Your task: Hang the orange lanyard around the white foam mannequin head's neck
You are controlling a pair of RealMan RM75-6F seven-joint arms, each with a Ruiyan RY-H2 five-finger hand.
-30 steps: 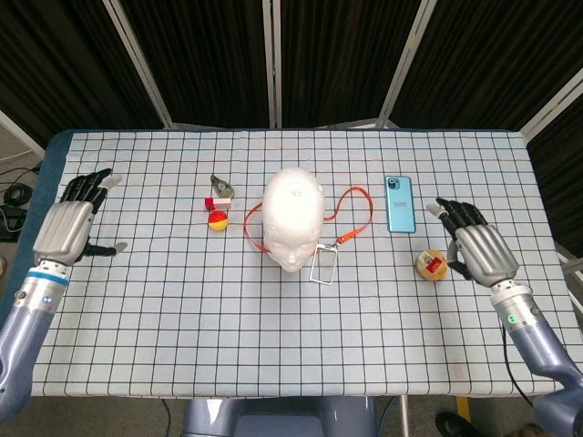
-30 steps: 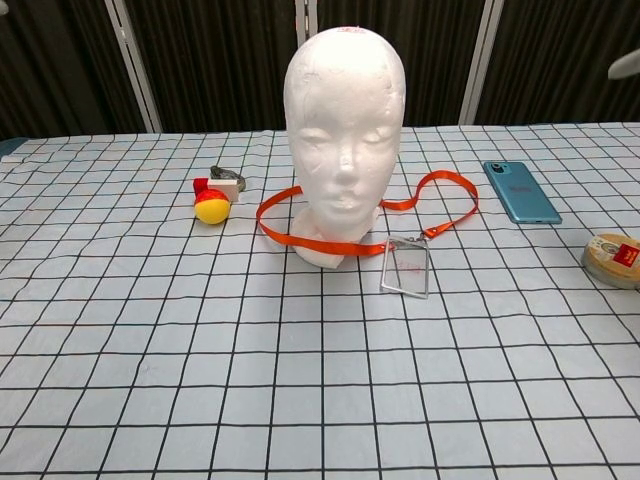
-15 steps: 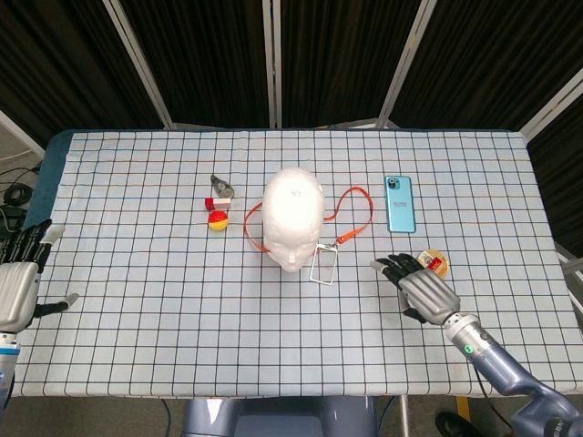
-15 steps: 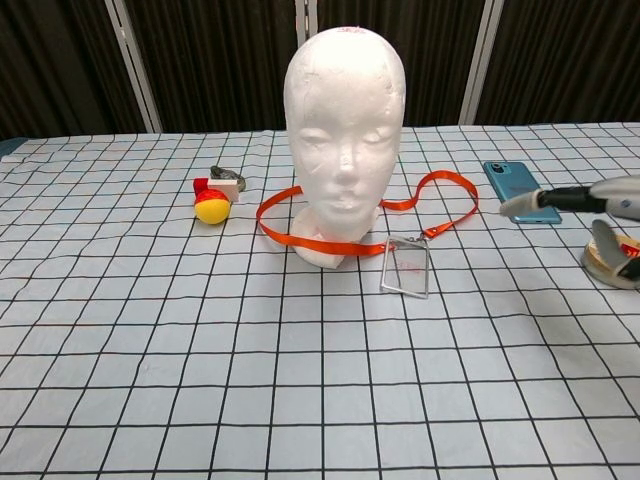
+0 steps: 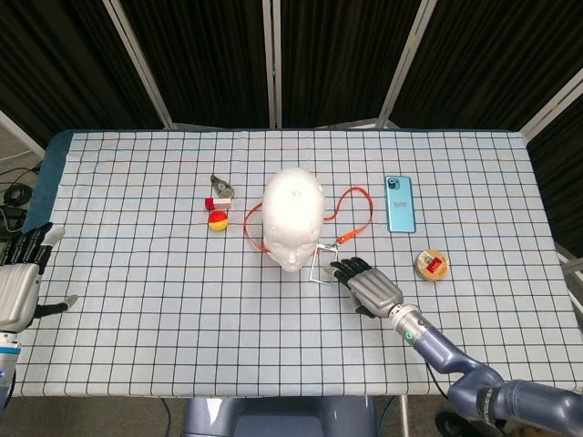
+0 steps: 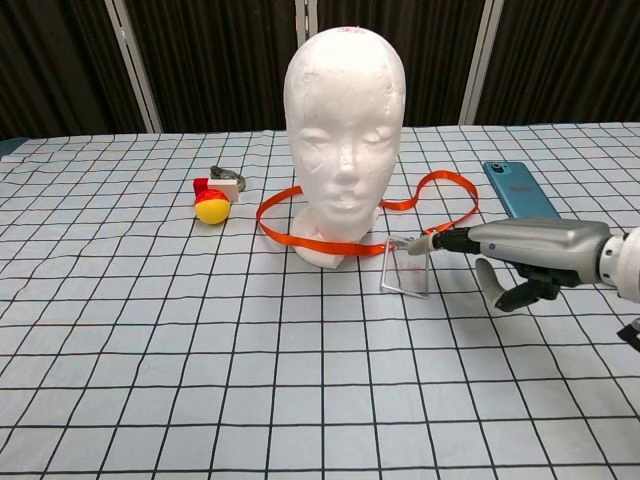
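A: Grey right hand (image 6: 520,250) sits nearest us, fingers stretched flat, tips at the clear badge holder (image 6: 406,267). We see nothing pinched. Left hand (image 5: 20,287) is spread at the table edge, holding nothing.

B: And the orange lanyard (image 6: 330,238)?

A: It lies on the checked cloth, looped round the base of the white foam mannequin head (image 6: 344,130), strap trailing toward the blue phone (image 6: 518,188).

B: So progress?

A: We judge it well along: lanyard already round the neck.
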